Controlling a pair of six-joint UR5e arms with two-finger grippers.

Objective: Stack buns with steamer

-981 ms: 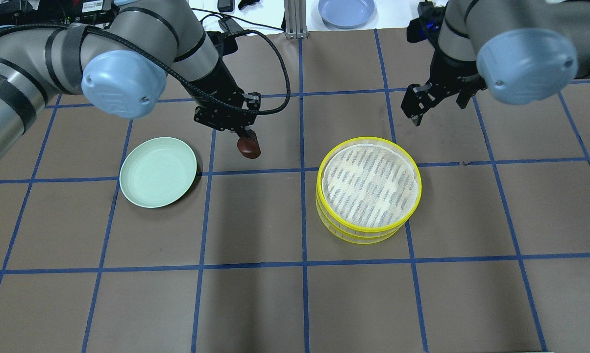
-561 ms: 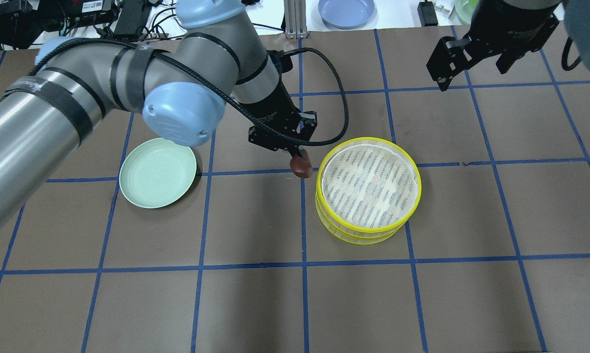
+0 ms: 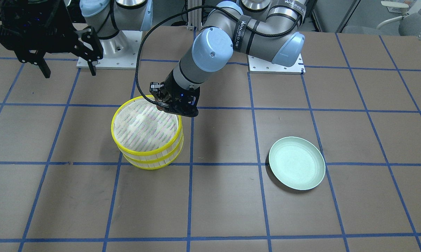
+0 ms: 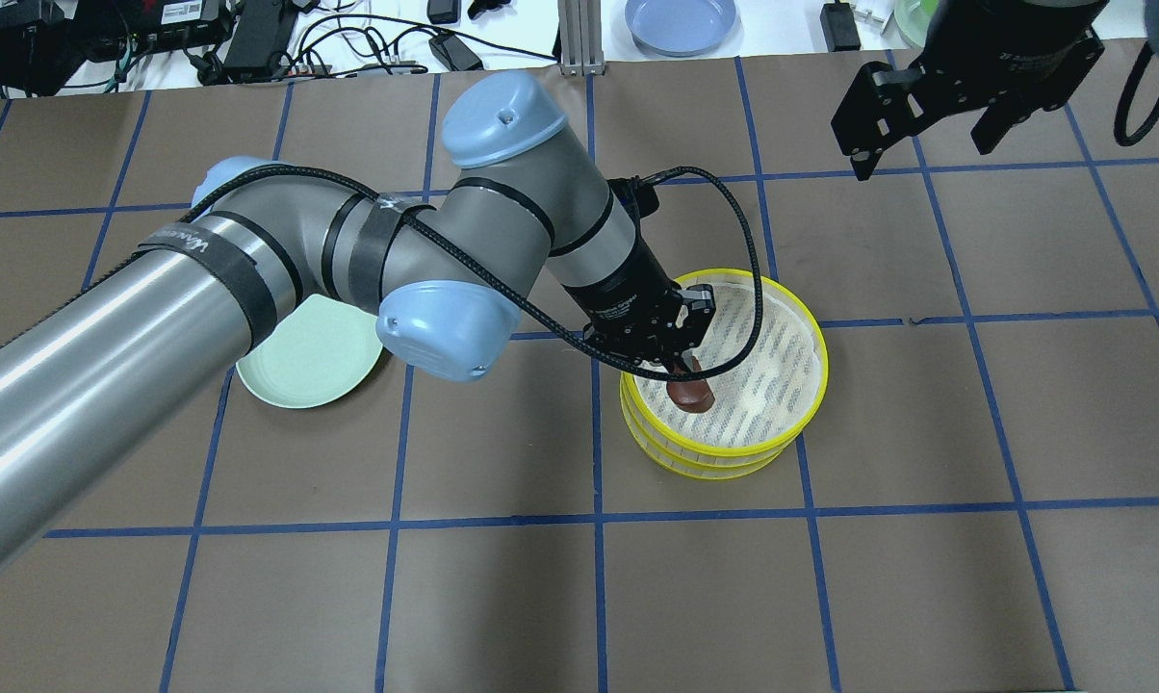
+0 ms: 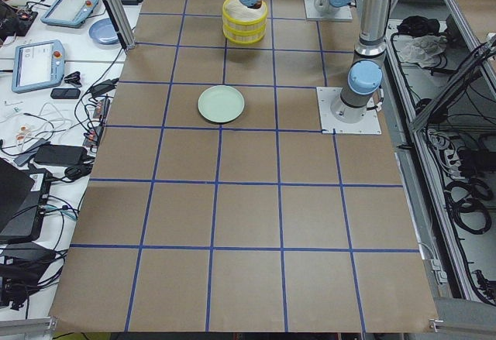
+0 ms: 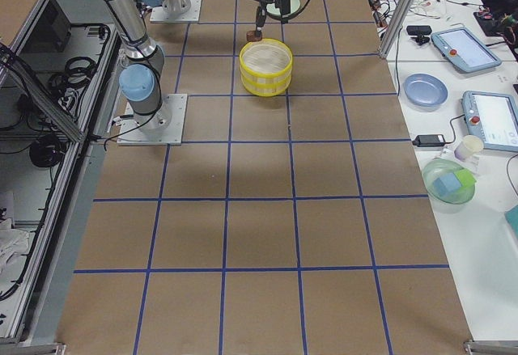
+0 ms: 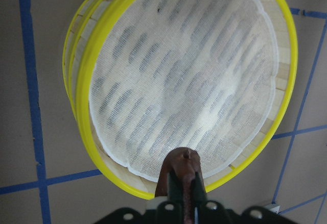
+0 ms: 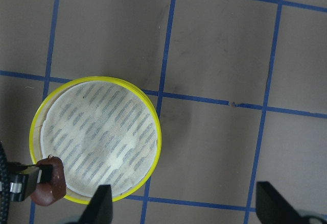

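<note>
The steamer [image 4: 777, 332] is two yellow-rimmed baskets stacked one on the other, right of the table's middle; it also shows in the front view [image 3: 140, 129], the left wrist view [image 7: 184, 76] and the right wrist view [image 8: 102, 132]. My left gripper [image 4: 687, 377] is shut on the dark reddish-brown bun [image 4: 693, 396] and holds it just above the top basket's woven floor, by its near-left rim. The bun also shows in the wrist views [image 7: 179, 167] [image 8: 49, 185]. My right gripper [image 4: 916, 111] is open and empty, high at the far right. The cream-yellow bun is out of view.
The pale green plate [image 4: 300, 371] lies empty left of the steamer, partly under my left arm; it also shows in the front view [image 3: 297, 168]. A blue plate [image 4: 681, 21] sits beyond the mat's far edge. The left arm's cable loops over the steamer's far-left rim.
My left gripper carried the brown bun rightward, from beside the green plate to over the top basket. My right gripper drew back, up and to the far right.
</note>
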